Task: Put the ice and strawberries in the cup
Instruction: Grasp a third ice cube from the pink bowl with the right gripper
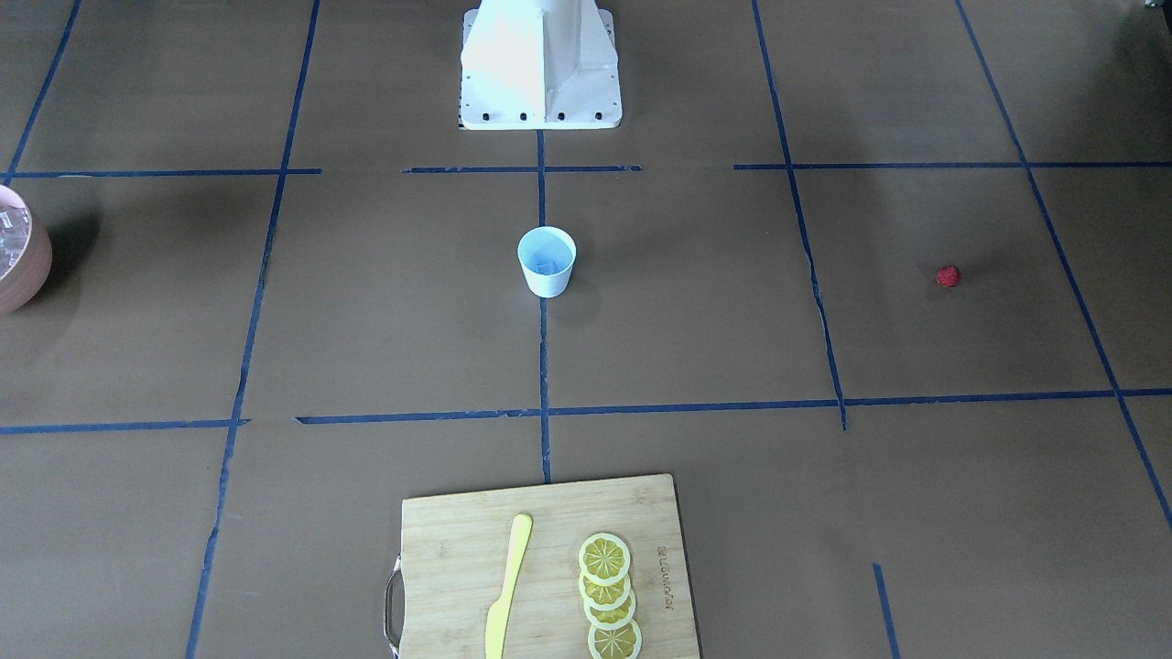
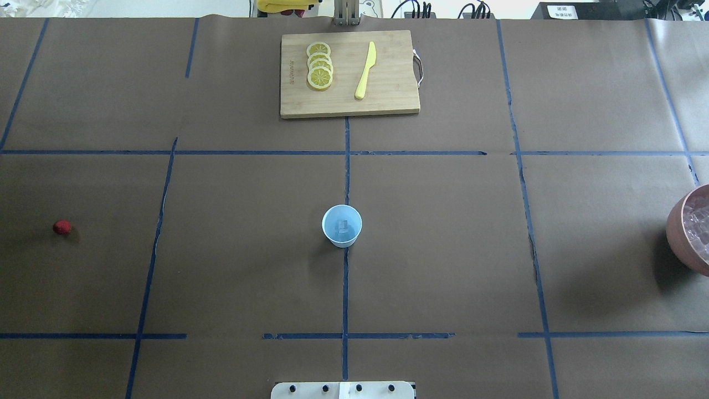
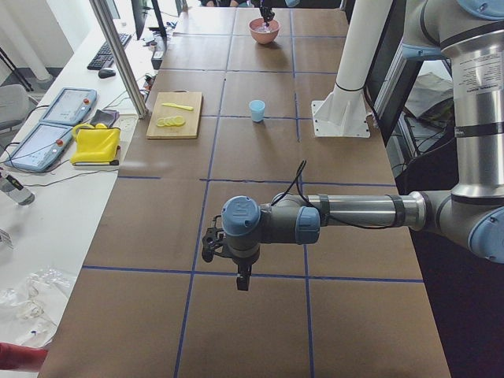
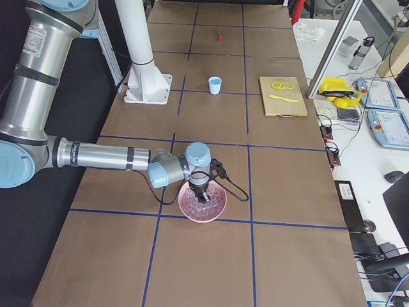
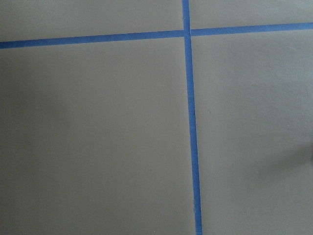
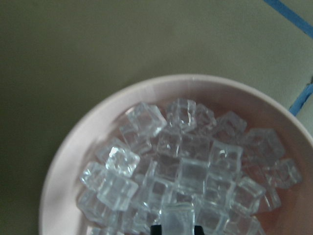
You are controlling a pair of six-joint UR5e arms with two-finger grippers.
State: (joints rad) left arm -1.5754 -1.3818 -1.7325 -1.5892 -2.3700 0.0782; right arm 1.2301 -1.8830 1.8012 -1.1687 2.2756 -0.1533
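The pale-blue cup [image 2: 342,225] stands upright in the middle of the table [image 2: 443,249], and one clear ice cube [image 2: 343,224] lies on its bottom. Seen from the cup in the overhead view, the strawberry [image 2: 62,226] lies far off at 9 o'clock, alone on the brown paper. The pinkish bowl [image 2: 677,233] is far off at 3 o'clock, heaped with ice [image 6: 190,171]. The wooden cutting board [image 2: 388,100], with lemon slices [image 2: 319,65] and a yellow knife [image 2: 365,71], is at 12 o'clock.

The right gripper [image 6: 176,229] hangs over the bowl. Its dark fingertips [image 6: 155,229] are narrowly apart, one on each side of a cube; whether they press it I cannot tell. The left gripper [image 3: 242,279] hovers over bare paper, and I cannot tell how far it is open.
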